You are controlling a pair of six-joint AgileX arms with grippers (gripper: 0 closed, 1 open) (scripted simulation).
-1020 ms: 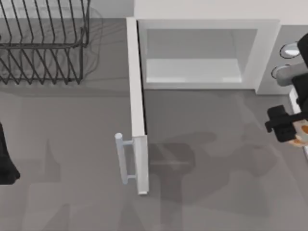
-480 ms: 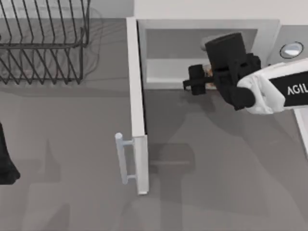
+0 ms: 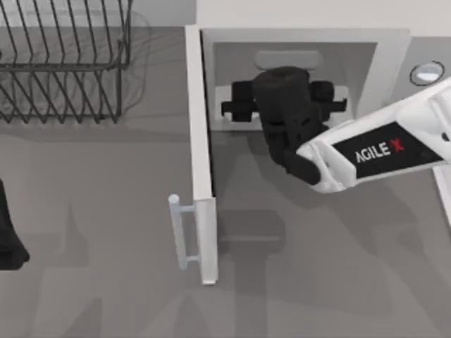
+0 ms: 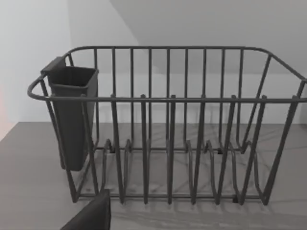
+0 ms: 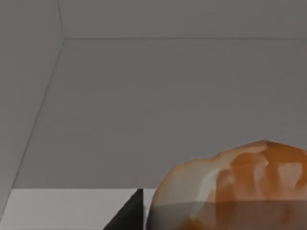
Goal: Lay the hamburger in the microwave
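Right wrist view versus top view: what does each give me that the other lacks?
Right wrist view alone: the hamburger, close against the cavity's grey inner walls. Top view alone: the right gripper at the cavity mouth, the open door, the wire rack, and the left arm parked at the table's left edge. Both: the microwave interior.

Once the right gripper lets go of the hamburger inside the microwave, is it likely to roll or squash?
The hamburger looks domed and lumpy, so it would probably settle, not roll. Its bun-like surface suggests softness; a hard squeeze may dent it. Small against the microwave cavity, likely light.
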